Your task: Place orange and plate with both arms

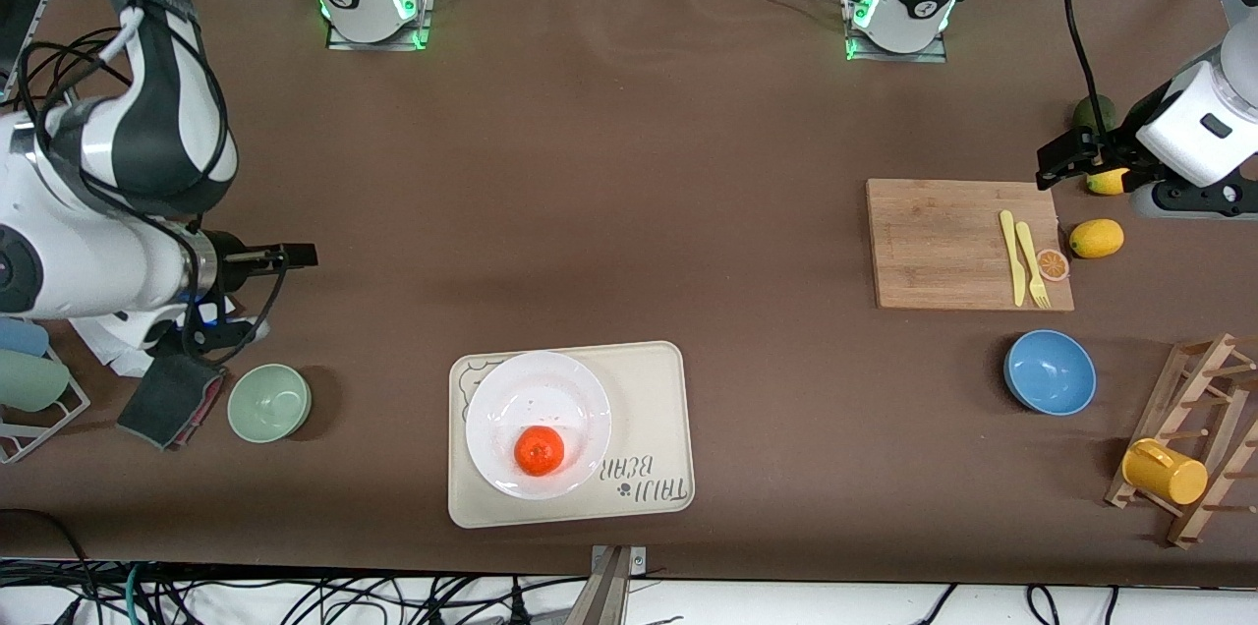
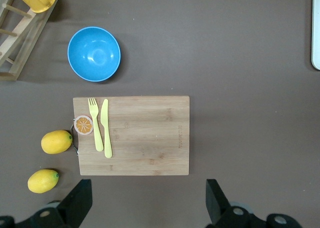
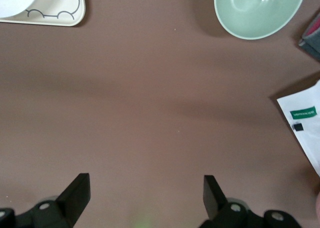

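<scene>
The orange (image 1: pixel 540 451) sits on the white plate (image 1: pixel 536 389), on the side nearest the front camera. The plate rests on the beige bear tray (image 1: pixel 649 389). My right gripper (image 1: pixel 295 256) is open and empty, over bare table toward the right arm's end; in the right wrist view (image 3: pixel 145 195) only table lies between its fingers, with the plate's rim (image 3: pixel 12 0) at a corner. My left gripper (image 1: pixel 1045 165) is open and empty, over the table just off the cutting board (image 1: pixel 963 242); the left wrist view (image 2: pixel 148 198) shows the same.
A green bowl (image 1: pixel 269 402) and a dark cloth (image 1: pixel 167 399) lie near the right gripper, with white paper (image 3: pixel 305 123). The board holds a yellow fork (image 2: pixel 95 123), knife (image 2: pixel 106 128) and orange slice (image 2: pixel 83 125). Two lemons (image 2: pixel 56 141), a blue bowl (image 1: pixel 1050 371) and a rack with a yellow mug (image 1: pixel 1165 471) are nearby.
</scene>
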`<control>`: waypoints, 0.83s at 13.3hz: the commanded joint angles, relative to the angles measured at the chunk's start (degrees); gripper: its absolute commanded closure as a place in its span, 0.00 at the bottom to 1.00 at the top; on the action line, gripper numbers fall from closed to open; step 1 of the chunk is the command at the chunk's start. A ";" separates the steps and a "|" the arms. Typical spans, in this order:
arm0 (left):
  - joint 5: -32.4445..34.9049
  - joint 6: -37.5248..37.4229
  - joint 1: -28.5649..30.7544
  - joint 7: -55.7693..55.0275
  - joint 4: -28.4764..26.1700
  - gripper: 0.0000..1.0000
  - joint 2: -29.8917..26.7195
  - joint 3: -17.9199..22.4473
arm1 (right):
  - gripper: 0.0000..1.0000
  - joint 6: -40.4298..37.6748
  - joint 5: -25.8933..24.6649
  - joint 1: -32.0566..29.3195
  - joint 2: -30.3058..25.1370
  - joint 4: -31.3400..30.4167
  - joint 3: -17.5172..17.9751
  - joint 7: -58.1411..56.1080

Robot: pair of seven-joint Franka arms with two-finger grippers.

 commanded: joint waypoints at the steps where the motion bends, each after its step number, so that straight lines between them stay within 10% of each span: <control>1: 1.15 -0.08 -0.33 -0.36 1.47 0.00 0.44 -0.04 | 0.00 4.61 -0.96 3.93 -10.99 -12.28 -2.53 8.13; 4: 0.98 -0.17 -0.33 -0.27 1.47 0.00 0.44 -0.05 | 0.00 9.20 -0.70 3.94 -19.71 -20.83 -4.54 12.49; 11: 0.71 -0.17 -0.24 -0.27 1.47 0.00 0.53 0.04 | 0.00 2.27 -0.88 3.42 -25.35 -19.80 -11.59 1.14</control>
